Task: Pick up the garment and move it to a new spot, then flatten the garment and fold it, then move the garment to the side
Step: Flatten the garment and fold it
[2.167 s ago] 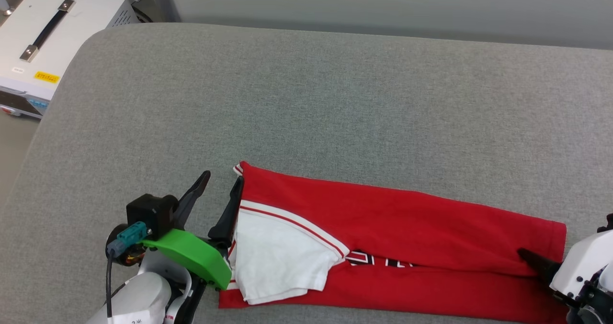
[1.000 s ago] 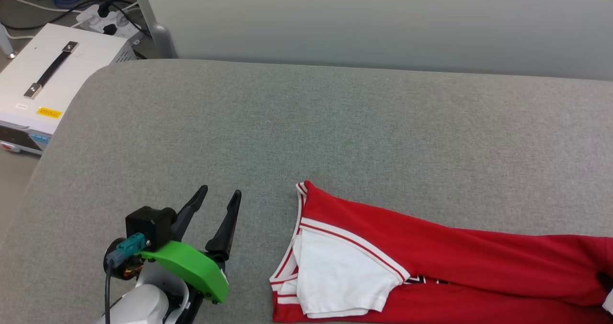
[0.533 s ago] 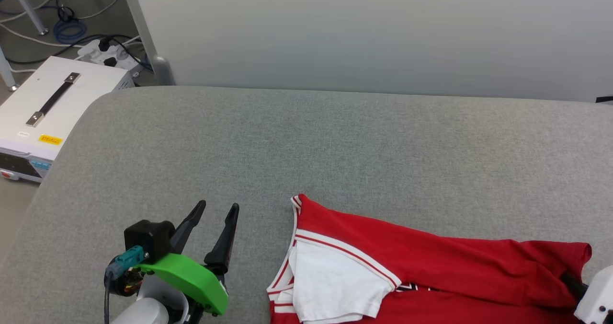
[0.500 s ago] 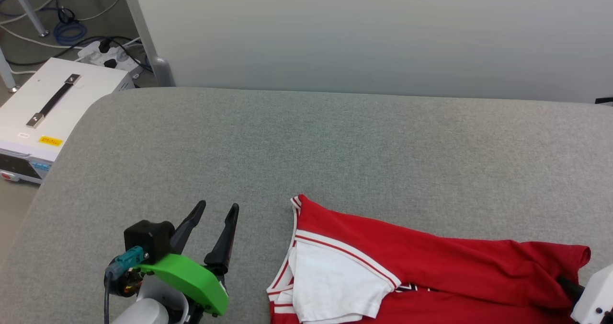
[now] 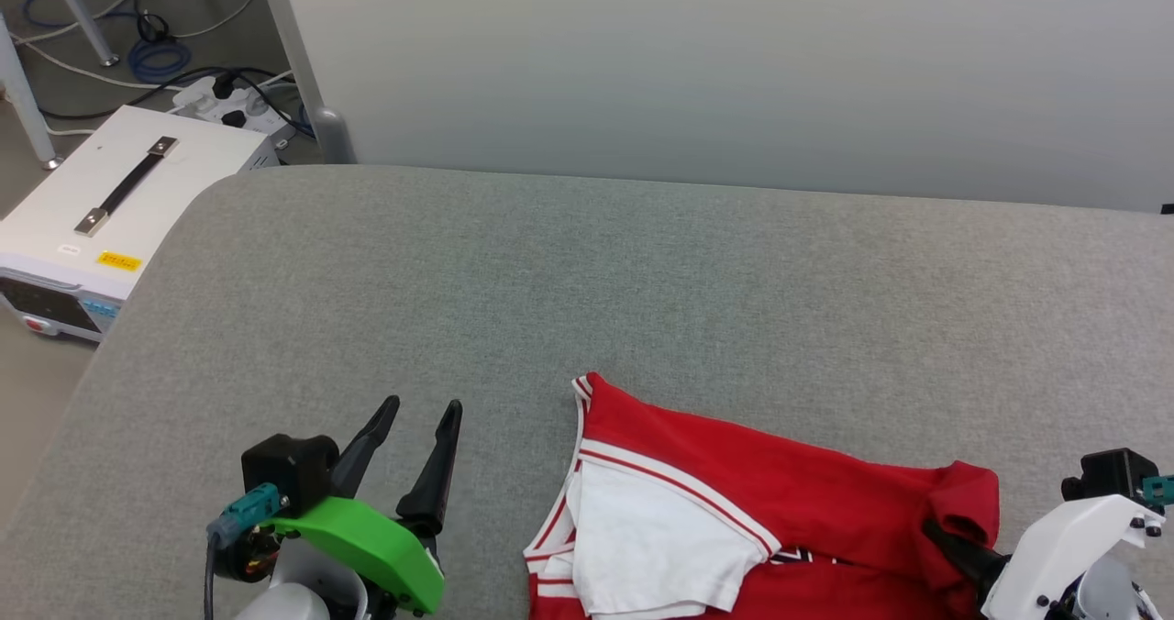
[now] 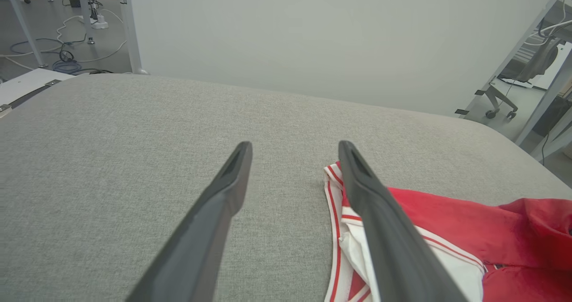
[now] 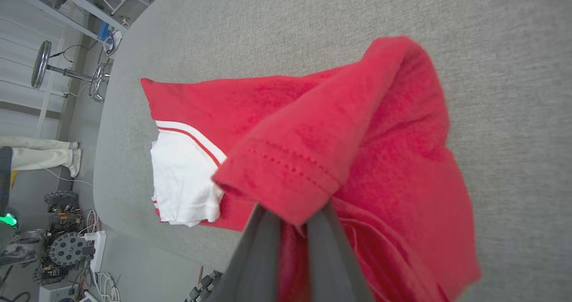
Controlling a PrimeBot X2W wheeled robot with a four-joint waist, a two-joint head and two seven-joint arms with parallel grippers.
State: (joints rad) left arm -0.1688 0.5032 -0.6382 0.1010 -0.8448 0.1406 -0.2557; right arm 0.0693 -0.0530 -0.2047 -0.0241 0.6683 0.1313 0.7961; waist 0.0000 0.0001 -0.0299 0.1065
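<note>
**Red garment [image 5: 780, 482] pinched at its hem by right gripper [image 5: 937, 533]; left gripper [image 5: 424, 405] spread and free**

In the head view the garment is seen at the near edge of the grey padded surface [image 5: 642, 271], right of centre. The right gripper is recorded at the lower right, its dark fingers [image 5: 958, 547] buried in a bunched red fold. The grip is made plain in the right wrist view: the fingers [image 7: 261, 257] are pressed together on the stitched red hem [image 7: 277, 177], which is raised and doubled back over the rest of the cloth. In the left wrist view the left gripper's fingers [image 6: 214, 221] are held wide apart over bare surface with nothing between them. The head view shows a strip of bare surface separating them from the garment.

The garment is folded into a long band. A white sleeve [image 5: 651, 547] with red-striped trim [image 5: 670, 484] lies on top at its left end, and a fragment of black lettering [image 5: 807, 560] is visible beside it.

Open surface is noted beyond and to the left of the garment, up to the rounded far-left corner. A white box [image 5: 110, 207] stands on the floor past the left edge.
</note>
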